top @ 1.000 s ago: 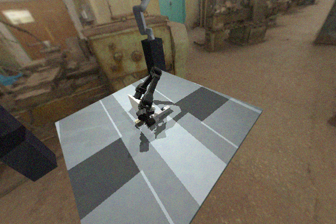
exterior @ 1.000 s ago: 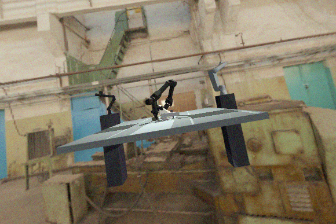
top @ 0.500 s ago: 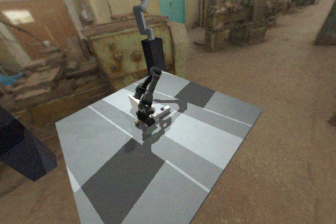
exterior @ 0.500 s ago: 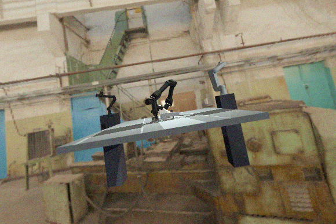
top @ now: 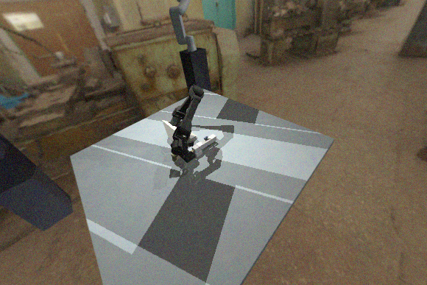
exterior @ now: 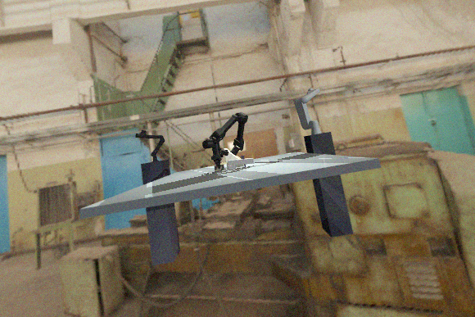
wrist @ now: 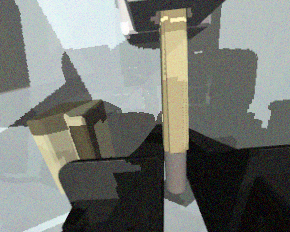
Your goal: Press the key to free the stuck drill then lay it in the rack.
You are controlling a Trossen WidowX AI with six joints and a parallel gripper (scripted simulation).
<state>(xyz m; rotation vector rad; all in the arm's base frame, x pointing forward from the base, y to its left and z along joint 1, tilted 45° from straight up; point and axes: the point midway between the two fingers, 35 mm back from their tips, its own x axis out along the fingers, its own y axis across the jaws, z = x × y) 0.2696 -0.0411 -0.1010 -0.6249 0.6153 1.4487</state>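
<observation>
The drill (wrist: pixel 175 100) is a long tan bar with a grey round tip, in the wrist view. My gripper (wrist: pixel 167 128) (top: pixel 189 156) (exterior: pixel 219 167) is shut on the drill near its tip end, low over the table. The drill's far end meets a dark holder (wrist: pixel 142 22) at the top of the wrist view; I cannot tell whether it is still inside. A pale long housing (top: pixel 206 143) (exterior: pixel 241 163) stands beside the gripper, with a small dark part (top: pixel 207 138). I cannot make out the key for certain. A tan hollow block (wrist: pixel 52 142), perhaps the rack, stands left of the fingers.
The table (top: pixel 265 160) (exterior: pixel 282 178) has painted dark and pale bands and hard shadows. A white wedge (top: pixel 168 129) stands by the arm. A dark pillar with a grey arm (top: pixel 177 26) (exterior: pixel 303 113) stands at the table's edge, and another dark pillar (exterior: pixel 163 232) on the other side.
</observation>
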